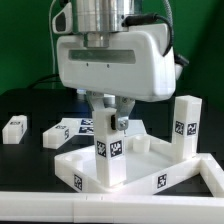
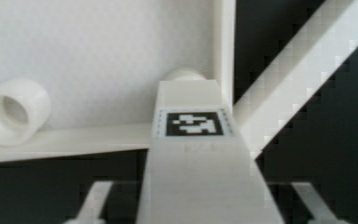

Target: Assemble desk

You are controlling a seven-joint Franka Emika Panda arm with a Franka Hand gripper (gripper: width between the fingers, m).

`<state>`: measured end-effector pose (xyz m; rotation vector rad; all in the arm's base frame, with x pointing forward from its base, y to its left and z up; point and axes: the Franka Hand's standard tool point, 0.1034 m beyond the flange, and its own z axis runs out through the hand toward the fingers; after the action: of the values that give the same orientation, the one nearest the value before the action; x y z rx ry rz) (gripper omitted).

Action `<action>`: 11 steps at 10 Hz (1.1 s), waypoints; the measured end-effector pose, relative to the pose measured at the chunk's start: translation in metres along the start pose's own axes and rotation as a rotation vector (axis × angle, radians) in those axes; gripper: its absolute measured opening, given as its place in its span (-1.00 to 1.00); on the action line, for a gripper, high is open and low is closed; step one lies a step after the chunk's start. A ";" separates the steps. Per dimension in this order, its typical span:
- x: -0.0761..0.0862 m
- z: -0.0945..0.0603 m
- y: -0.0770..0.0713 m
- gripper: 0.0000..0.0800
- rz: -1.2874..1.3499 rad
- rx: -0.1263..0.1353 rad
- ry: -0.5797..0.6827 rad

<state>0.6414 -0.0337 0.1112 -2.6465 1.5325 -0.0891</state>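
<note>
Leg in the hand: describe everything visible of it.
The leg is a white block, plastic by its look, long and square-edged, bearing black-and-white square markers. It stands upright, upper end clamped in the hand, lower end down at the tabletop, near the rim nearest the exterior camera. In the wrist view a round socket lies empty beside it; whether the tip touches the panel is unclear.

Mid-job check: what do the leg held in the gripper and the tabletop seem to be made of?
Leg: probably hard white plastic with a smooth matte finish, judging by its even colour, crisp moulded edges and the black-and-white marker on its face. Tabletop: apparently the same white plastic with a slight sheen; its raised rim and round socket look moulded in one piece.
</note>
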 end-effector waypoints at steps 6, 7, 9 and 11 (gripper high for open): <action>0.000 0.000 0.000 0.43 -0.125 0.002 -0.002; 0.000 0.000 0.000 0.59 -0.234 0.002 -0.002; -0.001 0.000 0.000 0.61 -0.436 0.002 -0.002; -0.002 0.000 -0.002 0.62 -0.590 -0.002 0.002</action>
<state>0.6423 -0.0304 0.1115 -2.9993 0.7024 -0.1239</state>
